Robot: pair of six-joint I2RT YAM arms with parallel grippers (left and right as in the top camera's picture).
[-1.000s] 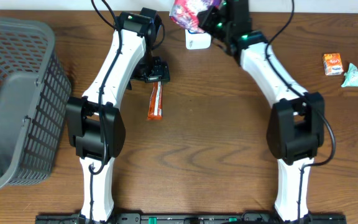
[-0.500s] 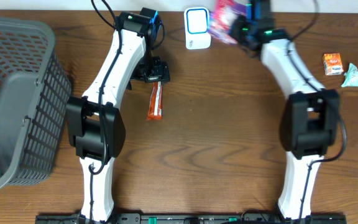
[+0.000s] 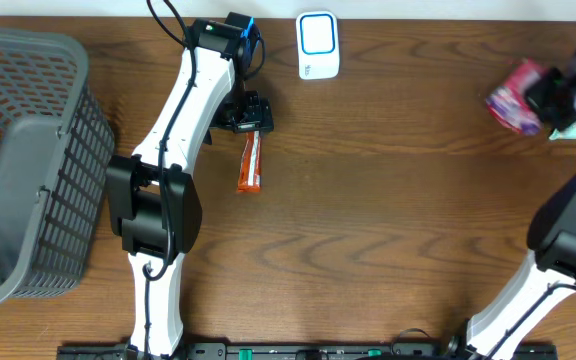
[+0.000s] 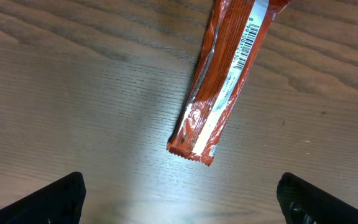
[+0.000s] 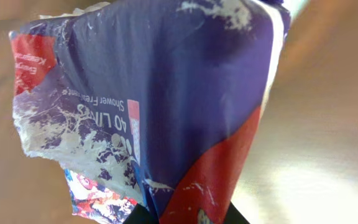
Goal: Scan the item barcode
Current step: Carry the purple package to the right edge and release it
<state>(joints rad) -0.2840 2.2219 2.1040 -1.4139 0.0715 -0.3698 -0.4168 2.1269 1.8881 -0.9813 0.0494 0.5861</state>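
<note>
Here, the crinkled purple, red and white plastic packet (image 3: 513, 98) hung above the far right of the brown wooden table (image 3: 368, 220), pinched tight in the right gripper (image 3: 548, 95), being lowered to be set down after its barcode had been shown. It was well apart from the small white scanner with a blue screen (image 3: 318, 45) at the back edge. The left gripper (image 3: 243, 112) hovered spread wide and empty just above a flat orange foil bar (image 3: 251, 163), barcode up, seemingly ready to grasp it
</note>
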